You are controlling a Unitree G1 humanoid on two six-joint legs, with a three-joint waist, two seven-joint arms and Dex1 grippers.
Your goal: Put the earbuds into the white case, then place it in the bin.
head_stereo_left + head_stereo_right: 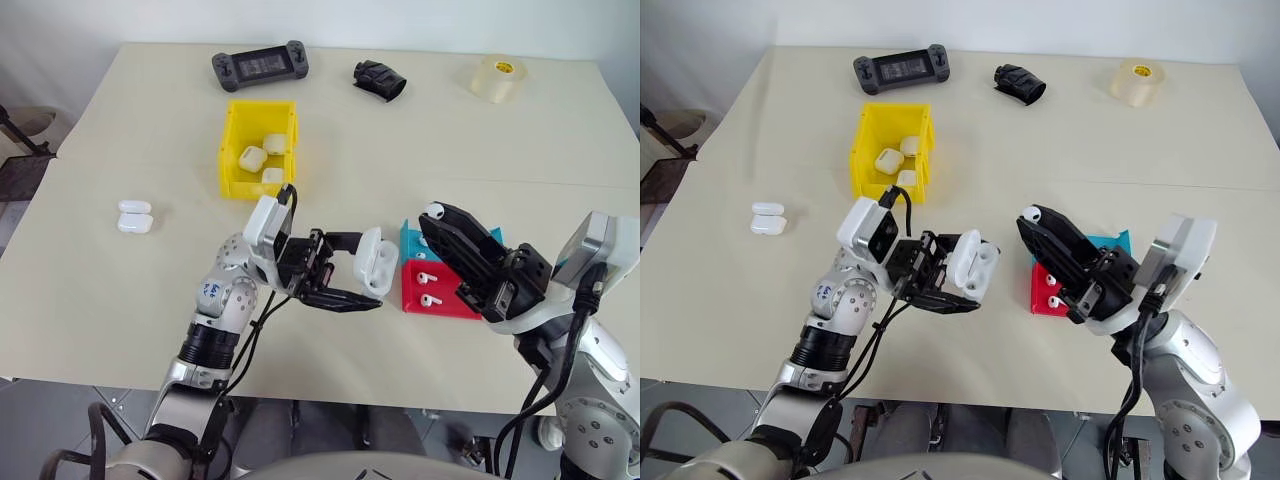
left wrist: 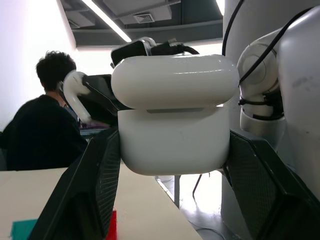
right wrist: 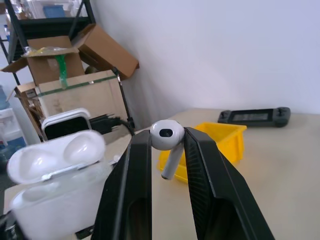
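Note:
My left gripper (image 1: 368,270) is shut on the white case (image 1: 376,262), held above the table with its lid hinged open. The left wrist view shows the case (image 2: 175,120) clamped between both fingers. Just to its right, my right gripper (image 1: 433,216) is shut on one earbud (image 1: 433,210) at its fingertips. In the right wrist view that earbud (image 3: 167,137) has its stem down between the fingers, with the open case (image 3: 55,175) close beside it. Two more earbuds (image 1: 429,278) lie in a red tray (image 1: 414,292). The yellow bin (image 1: 229,165) stands farther back and holds several white cases.
A teal tray (image 1: 410,245) adjoins the red one. Another white case (image 1: 135,216) lies at the left. A game controller (image 1: 260,66), a black object (image 1: 379,80) and a tape roll (image 1: 498,77) sit along the far edge. A person (image 2: 40,130) sits beyond the table's right end.

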